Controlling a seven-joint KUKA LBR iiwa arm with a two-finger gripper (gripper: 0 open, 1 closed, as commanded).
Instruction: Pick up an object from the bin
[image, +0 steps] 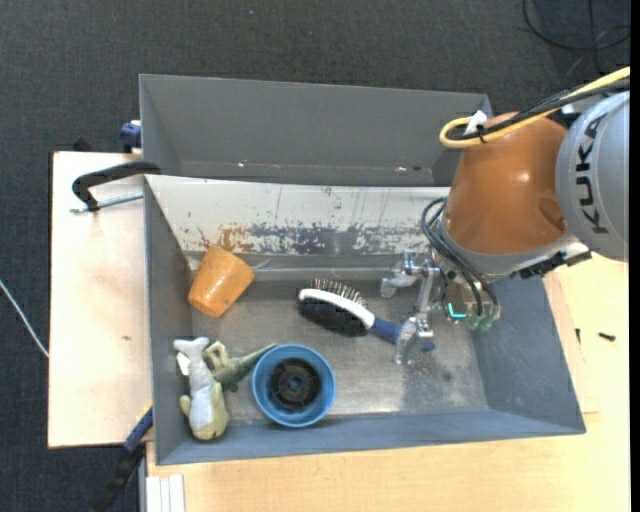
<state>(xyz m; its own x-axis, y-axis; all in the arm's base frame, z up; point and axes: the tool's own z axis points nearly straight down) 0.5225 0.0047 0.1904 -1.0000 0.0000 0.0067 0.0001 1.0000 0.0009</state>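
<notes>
My gripper (408, 308) hangs low in the bin (300, 130), right at the handle end of the brush (335, 308). The brush is black and white with dark bristles turned up, and a blue handle (388, 328). Its long axis runs from the bristle head down to the handle tip, and that tip points straight at me. So the brush lies just beside my gripper, on the side away from my arm, and I meet it end-on.

My fingers (412, 338) look spread apart. One is at the handle tip, seemingly touching it, and the other stands off the tip toward the bin's back wall. I see nothing clamped between them. I judge the handle is not yet squarely in the gap, so closing now might only nudge the tip.

My wrist points steeply down, and its orange cover (500, 190) bulks above and behind the gripper, on the far side from the brush.

Past the bristle head, well apart from me, lie an orange cup (219, 282), a blue bowl (291, 384) and a pale plush toy (205, 395).
</notes>
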